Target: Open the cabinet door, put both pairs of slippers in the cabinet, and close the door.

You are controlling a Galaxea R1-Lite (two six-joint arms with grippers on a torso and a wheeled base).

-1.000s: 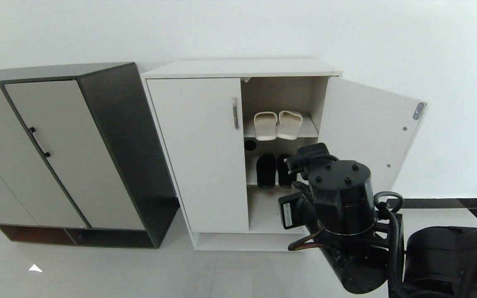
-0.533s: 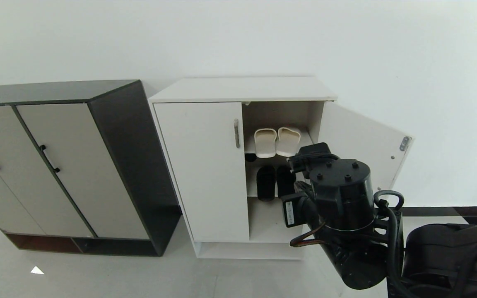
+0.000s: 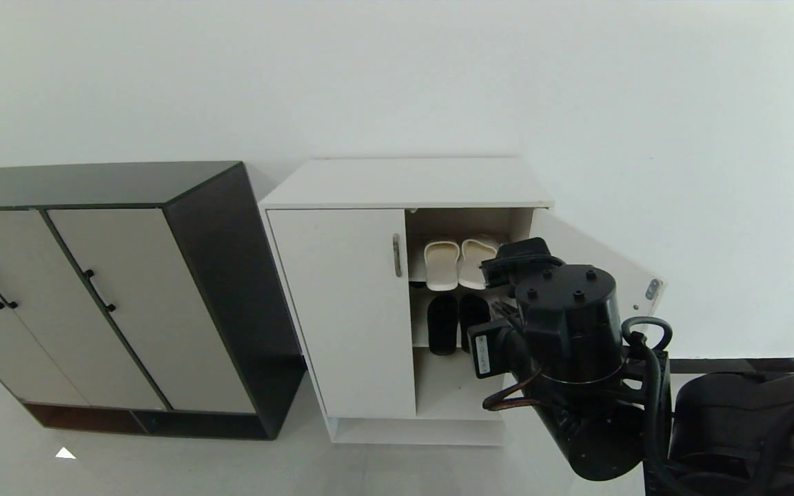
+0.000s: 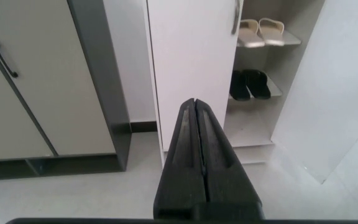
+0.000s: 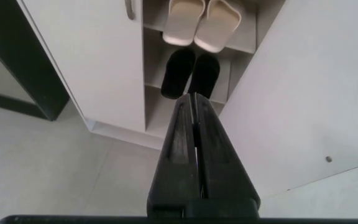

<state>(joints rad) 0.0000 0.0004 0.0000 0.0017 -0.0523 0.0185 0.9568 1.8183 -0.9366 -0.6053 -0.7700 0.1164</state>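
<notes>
**Left gripper** [image 4: 194, 104]: fingers pressed together, holding nothing, hanging above the floor in front of the white cabinet [image 4: 191, 62].

**Right gripper** [image 5: 195, 98]: fingers likewise together and holding nothing, just before the cabinet's open half and beside the open right door [image 5: 316, 81].

**White cabinet** [image 3: 342, 310]: left door [image 3: 338, 289] closed, with a metal bar handle [image 3: 396, 255] at its inner edge. The right door [image 3: 628, 275] stood swung wide.

**Contents, upper shelf:** a pair of cream slippers [image 3: 442, 264] lay side by side, toes inward.

**Contents, middle shelf:** a pair of black slippers [image 3: 442, 324] lay side by side, directly under the cream pair. Both pairs showed plainly in the right wrist view, cream [image 5: 183, 18] and black [image 5: 178, 71].

**Dark cabinet** [image 3: 211, 289]: stood just to the left of the white one. Its three visible grey doors were closed, with black handles, above low open compartments at the base [image 3: 87, 419].

**Obscured:** in the head view the right arm covered the right-hand slipper of each pair in part, along with the lower part of the open door.
</notes>
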